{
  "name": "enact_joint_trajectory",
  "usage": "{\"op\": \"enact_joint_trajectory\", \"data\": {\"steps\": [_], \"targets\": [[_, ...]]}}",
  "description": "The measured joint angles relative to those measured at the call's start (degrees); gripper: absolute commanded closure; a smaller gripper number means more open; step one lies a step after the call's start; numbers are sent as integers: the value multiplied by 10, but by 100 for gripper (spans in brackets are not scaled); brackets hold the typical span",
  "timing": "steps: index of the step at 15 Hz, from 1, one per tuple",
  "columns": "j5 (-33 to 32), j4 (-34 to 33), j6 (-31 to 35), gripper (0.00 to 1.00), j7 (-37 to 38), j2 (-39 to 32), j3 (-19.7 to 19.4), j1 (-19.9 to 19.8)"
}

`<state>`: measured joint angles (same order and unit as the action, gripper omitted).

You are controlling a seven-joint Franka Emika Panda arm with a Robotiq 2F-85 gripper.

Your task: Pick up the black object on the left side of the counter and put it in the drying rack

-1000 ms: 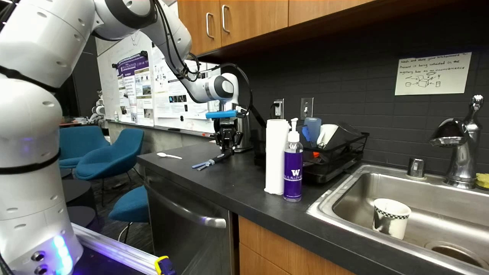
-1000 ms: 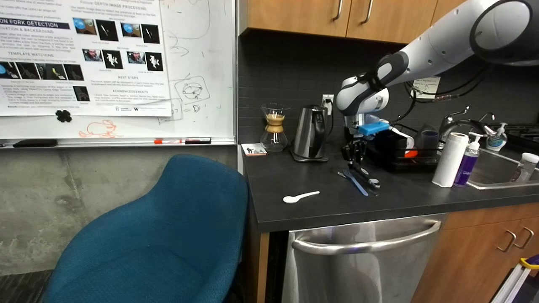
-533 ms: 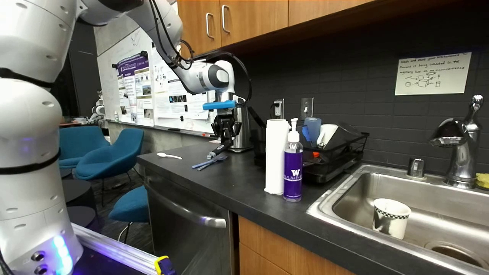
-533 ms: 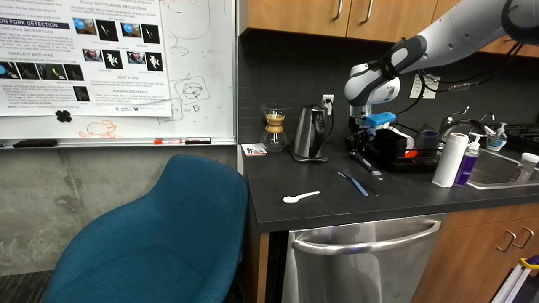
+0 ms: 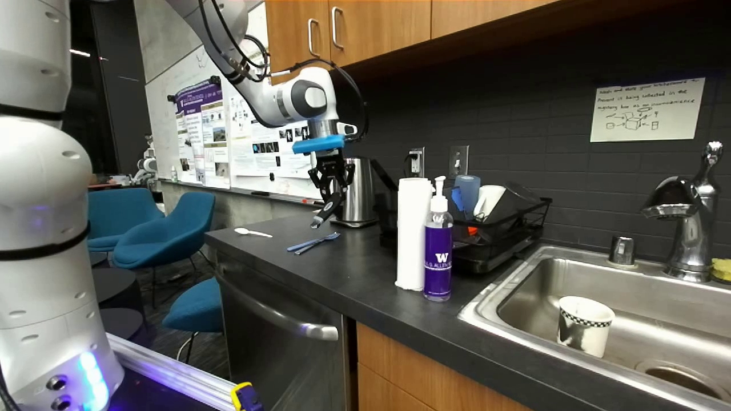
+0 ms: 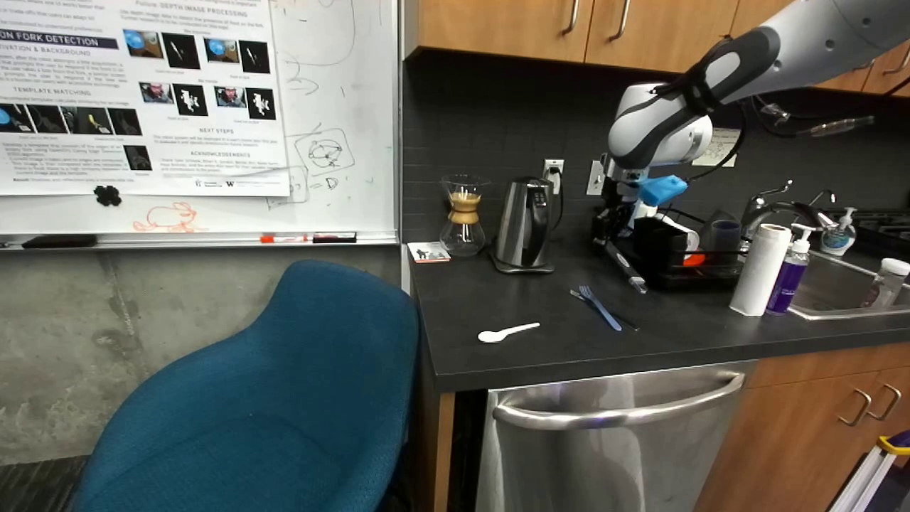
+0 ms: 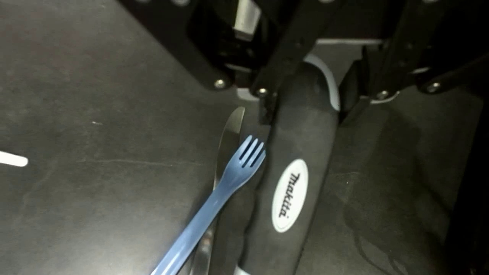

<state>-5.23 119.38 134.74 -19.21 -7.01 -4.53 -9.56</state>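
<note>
The black object is a long dark handle with a white oval "makita" label; it shows in the wrist view (image 7: 305,133) and in both exterior views (image 5: 328,211) (image 6: 625,267). My gripper (image 7: 308,106) is shut on one end of it, a finger on each side. The object hangs tilted, its free end lower, above the dark grey counter (image 5: 365,274). The gripper also shows in both exterior views (image 5: 336,194) (image 6: 606,238). The drying rack (image 6: 700,277) is black wire and holds dishware; it stands beside the gripper, toward the sink. It also shows here (image 5: 485,260).
A blue fork (image 7: 214,198) lies across a knife (image 7: 229,141) below the object. A white spoon (image 6: 508,332), a steel kettle (image 6: 522,224) and a glass carafe (image 6: 466,224) are on the counter. A white roll (image 5: 412,234) and purple bottle (image 5: 438,257) stand before the rack.
My gripper has risen off the counter with the black object in it, away from the fork and knife. In an exterior view it has shifted upward. The object's tilt has grown steeper.
</note>
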Motion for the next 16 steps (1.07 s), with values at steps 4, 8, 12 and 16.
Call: {"op": "enact_joint_trajectory", "data": {"steps": [4, 8, 12, 16], "targets": [[10, 32, 49, 82, -23, 45, -6, 0], [15, 43, 80, 82, -50, 67, -25, -1], [73, 47, 123, 82, -132, 77, -46, -4], [100, 57, 163, 82, -183, 94, -55, -4]]}}
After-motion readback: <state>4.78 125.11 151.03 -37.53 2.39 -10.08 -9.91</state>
